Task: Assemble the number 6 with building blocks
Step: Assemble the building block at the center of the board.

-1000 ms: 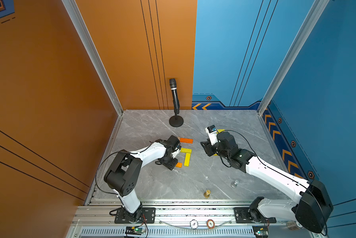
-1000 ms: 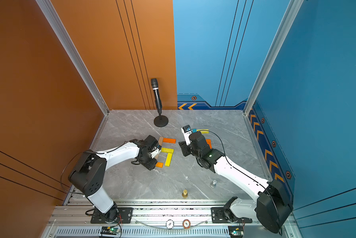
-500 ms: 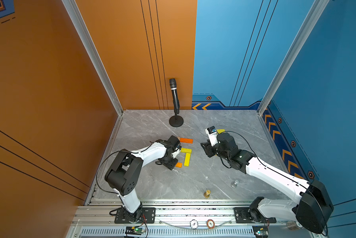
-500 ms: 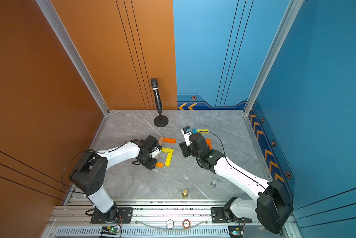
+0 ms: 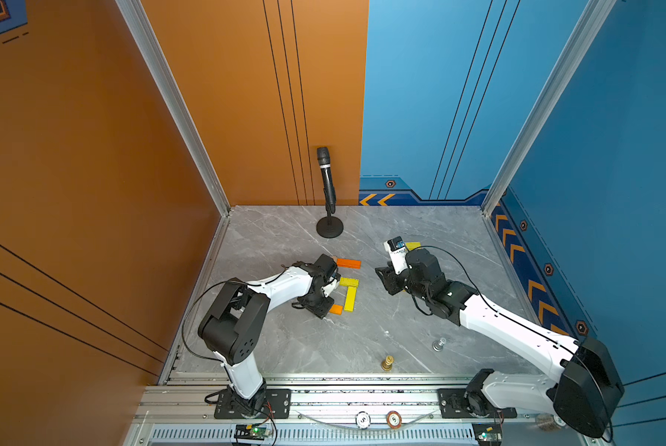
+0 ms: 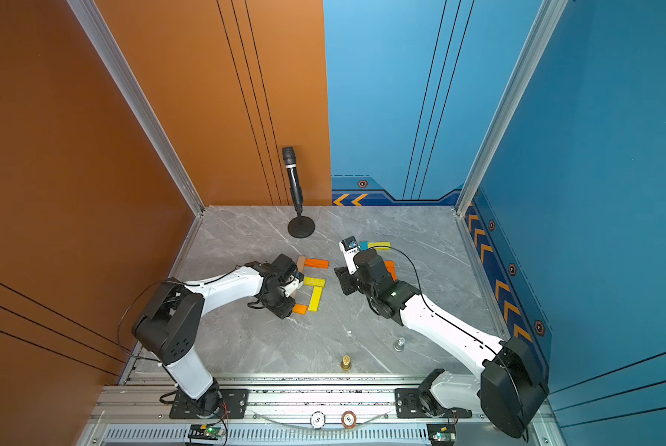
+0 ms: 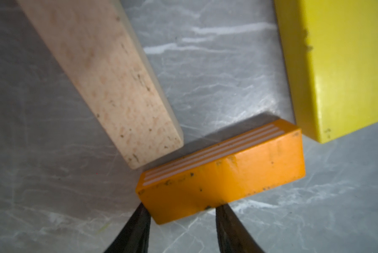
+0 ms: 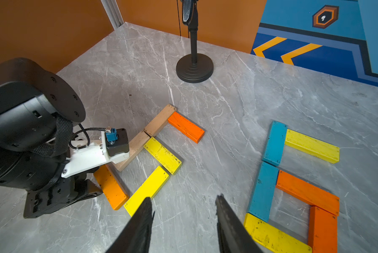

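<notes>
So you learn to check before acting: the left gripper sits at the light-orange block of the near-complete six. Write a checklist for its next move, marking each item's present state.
1. The left gripper straddles the end of the orange block: ok.
2. Grip closed firmly on it: cannot tell.
3. The right gripper is open, empty and over bare table: ok.
4. The finished six of blue, yellow and orange blocks is intact: ok.
5. The gold piece and silver piece stand clear of the blocks: ok.
</notes>
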Robot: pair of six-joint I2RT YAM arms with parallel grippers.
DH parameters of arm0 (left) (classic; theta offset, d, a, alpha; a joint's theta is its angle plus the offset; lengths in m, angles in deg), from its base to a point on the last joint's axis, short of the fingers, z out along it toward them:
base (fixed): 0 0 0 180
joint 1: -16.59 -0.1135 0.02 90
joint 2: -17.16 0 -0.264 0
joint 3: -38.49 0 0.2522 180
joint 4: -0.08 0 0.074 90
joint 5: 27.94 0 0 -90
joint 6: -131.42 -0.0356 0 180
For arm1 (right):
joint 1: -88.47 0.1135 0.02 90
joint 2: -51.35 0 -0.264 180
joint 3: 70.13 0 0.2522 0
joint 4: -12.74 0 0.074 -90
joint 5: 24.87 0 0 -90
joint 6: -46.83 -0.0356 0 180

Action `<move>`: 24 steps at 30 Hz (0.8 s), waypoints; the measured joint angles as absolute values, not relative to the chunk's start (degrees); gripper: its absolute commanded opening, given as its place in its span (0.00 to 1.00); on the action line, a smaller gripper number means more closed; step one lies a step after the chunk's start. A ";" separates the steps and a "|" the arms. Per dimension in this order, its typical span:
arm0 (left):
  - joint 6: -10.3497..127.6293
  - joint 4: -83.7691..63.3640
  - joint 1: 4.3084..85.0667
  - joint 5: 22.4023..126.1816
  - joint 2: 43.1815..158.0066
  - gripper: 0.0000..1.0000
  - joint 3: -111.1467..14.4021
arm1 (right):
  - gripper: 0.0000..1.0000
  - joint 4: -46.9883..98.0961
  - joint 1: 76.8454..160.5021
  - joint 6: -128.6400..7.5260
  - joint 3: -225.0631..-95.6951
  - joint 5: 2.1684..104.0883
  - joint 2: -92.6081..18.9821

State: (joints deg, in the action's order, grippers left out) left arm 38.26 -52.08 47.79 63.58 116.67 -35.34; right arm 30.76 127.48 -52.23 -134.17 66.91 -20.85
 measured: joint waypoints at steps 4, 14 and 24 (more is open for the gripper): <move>38.46 -52.05 47.79 63.80 116.67 0.49 -35.34 | 0.48 30.76 127.48 -52.23 -134.06 66.91 -20.85; 39.66 -52.03 47.79 64.54 117.00 0.49 -35.71 | 0.48 30.73 127.48 -52.23 -134.06 66.91 -20.85; 40.95 -52.14 47.77 65.09 117.32 0.49 -36.15 | 0.48 30.73 127.48 -52.23 -134.06 66.91 -20.85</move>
State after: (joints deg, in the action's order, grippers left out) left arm 40.95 -52.14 47.77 65.09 117.32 -36.15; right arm 30.73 127.48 -52.23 -134.06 66.91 -20.85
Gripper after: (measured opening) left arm 0.492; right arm 0.476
